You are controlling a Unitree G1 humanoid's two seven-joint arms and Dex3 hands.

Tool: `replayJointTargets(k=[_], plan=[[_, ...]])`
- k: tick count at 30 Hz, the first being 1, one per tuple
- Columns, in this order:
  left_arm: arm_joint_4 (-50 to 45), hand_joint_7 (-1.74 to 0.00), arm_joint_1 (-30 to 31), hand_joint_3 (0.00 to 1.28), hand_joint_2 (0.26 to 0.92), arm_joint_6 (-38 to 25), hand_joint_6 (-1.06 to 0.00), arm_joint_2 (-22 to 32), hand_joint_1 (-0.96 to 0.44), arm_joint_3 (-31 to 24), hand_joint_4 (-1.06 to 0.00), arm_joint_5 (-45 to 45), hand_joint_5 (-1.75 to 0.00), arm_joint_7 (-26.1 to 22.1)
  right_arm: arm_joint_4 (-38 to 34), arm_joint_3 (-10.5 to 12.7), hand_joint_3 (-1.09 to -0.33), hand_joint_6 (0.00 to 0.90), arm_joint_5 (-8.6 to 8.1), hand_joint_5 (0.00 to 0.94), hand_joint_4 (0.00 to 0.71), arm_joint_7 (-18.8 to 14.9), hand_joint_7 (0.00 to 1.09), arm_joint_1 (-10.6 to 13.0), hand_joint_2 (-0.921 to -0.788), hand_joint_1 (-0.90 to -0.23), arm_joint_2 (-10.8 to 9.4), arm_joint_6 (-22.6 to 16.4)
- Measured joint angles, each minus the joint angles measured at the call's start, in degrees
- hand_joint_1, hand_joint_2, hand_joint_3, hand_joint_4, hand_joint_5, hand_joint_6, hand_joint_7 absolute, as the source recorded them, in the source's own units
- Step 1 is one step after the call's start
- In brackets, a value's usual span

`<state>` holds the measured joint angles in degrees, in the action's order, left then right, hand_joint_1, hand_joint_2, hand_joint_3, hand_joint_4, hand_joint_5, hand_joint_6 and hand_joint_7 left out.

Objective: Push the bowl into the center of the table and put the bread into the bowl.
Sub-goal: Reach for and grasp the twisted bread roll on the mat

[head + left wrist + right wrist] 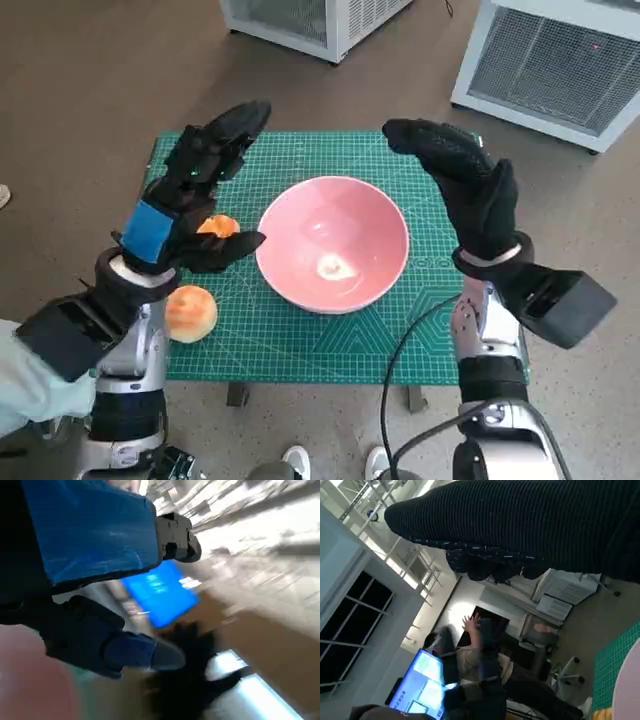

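Farthest left on the green-matted counter (300, 345) lies a bread roll (190, 313), near the front edge and just beside the left forearm. The left hand (196, 195) hovers above the mat's left part with its fingers (238, 123) spread and nothing in them. A second orange piece (218, 227), probably also bread, sits right under this hand, between thumb and palm, and is half covered by it. I cannot tell whether the thumb touches it.

The bowl (333, 243) stands upright about mid-counter, just right of the left thumb tip. It is empty; the pale patch in its bottom is shine from the light. The right hand (466, 188) is raised over the mat's back right corner, fingers (420, 135) apart and empty.

The coming move likely turns on this: the bread lies on the left side, below and slightly behind the left fingers, so the left hand is far nearer than the right. The roll looks round, with no clear long axis.

The left wrist view is blurred. The right wrist view shows mostly glove, with a person and a bright screen beyond.
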<state>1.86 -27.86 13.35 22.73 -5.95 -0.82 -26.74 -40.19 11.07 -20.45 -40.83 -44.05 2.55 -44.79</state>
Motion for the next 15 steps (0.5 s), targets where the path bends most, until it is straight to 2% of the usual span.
replayJointTargets(k=[3,11,15], plan=[[-1.7,-0.09,-0.02,0.03,0.702,-7.24,-0.11,3.3,-0.04,0.68,0.0,6.35,0.0,-0.42,0.0,0.08,-0.76,-0.001,-0.01,0.0,0.197,0.0,0.59,-0.02,-0.921,-0.691,0.1,-0.15],[-4.41,-0.06,-0.3,0.03,0.705,-27.04,-0.14,9.82,-0.01,4.46,0.0,22.7,0.0,-2.94,-0.48,0.09,-0.76,-0.001,-0.03,0.0,0.196,0.0,0.59,-0.06,-0.921,-0.69,0.06,-0.3],[-4.35,-0.05,-2.17,0.03,0.708,-37.0,-0.14,13.33,-0.01,9.23,0.0,31.33,0.0,-6.08,-1.26,0.21,-0.76,-0.001,-0.14,0.0,0.197,0.01,0.59,-0.07,-0.921,-0.689,0.05,-0.3]])
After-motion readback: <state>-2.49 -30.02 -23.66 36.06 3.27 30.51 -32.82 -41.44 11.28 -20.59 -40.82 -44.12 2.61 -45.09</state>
